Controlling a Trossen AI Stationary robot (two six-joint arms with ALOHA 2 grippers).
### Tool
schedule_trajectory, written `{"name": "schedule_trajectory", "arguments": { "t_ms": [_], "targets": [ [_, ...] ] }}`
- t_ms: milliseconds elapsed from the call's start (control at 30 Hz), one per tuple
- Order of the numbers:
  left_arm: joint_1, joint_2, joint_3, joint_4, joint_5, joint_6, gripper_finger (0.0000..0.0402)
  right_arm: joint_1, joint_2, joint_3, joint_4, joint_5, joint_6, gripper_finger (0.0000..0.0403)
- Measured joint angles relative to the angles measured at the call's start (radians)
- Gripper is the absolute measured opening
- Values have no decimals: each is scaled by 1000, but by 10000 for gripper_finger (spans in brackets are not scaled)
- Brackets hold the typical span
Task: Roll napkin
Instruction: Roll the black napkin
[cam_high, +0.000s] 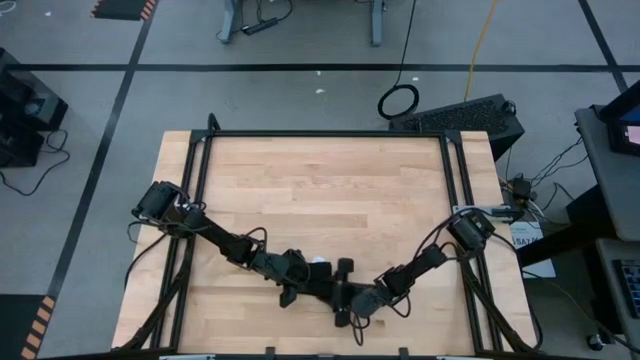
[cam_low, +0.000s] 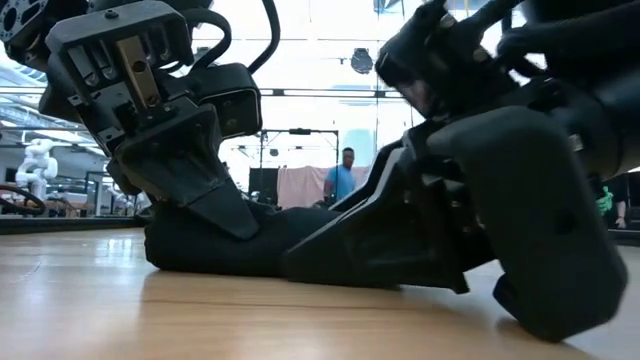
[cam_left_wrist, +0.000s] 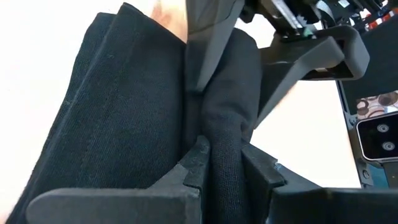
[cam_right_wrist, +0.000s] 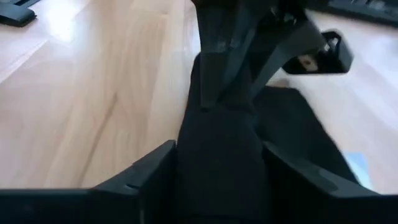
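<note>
The black napkin (cam_left_wrist: 112, 112) lies on the wooden table near the middle of its near edge. Part of it is flat, and part is gathered into a thick raised roll (cam_right_wrist: 217, 149). A small white tag (cam_high: 318, 263) shows beside the grippers. My left gripper (cam_left_wrist: 224, 168) is shut on one end of the roll. My right gripper (cam_right_wrist: 217, 168) comes at the roll from the opposite end, its fingers closed against the roll's two sides. From above, both hands cover most of the cloth. My left gripper pinches the raised roll's end (cam_left_wrist: 225, 146) between its two fingers, several layers thick. The fingers slant down and lie along the roll. The rest of the napkin lies on the table. My right gripper clasps the roll (cam_right_wrist: 219, 134) between its two fingers (cam_right_wrist: 155, 171), one on each side, the cloth filling the gap. It comes low and slanting from the table's right, along the roll. The roll rests on the table.
The two grippers stand tip to tip, almost touching over the roll (cam_low: 290, 235). The table's near edge is close behind them. Black frame rails (cam_high: 455, 190) run along the table's sides. Bare wood (cam_high: 320, 190) stretches toward the far edge.
</note>
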Motion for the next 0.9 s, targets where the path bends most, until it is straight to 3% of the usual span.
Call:
{"name": "schedule_trajectory", "arguments": {
  "t_ms": [267, 467, 733, 900],
  "targets": [
    [-14, -1, -1, -4, -23, 34, 69, -22, 0, -1, -17, -51, 99, 120],
    [-34, -5, -1, -5, -25, 35, 140, -23, 0, 1, -16, -79, 143, 59],
    [-49, -94, -4, -29, -5, 70, 240, -27, 0, 1, -14, -106, 255, 56],
    [-112, -142, -3, -92, -153, 187, 254, -40, -1, 1, -14, -148, 323, 56]
  ]
}}
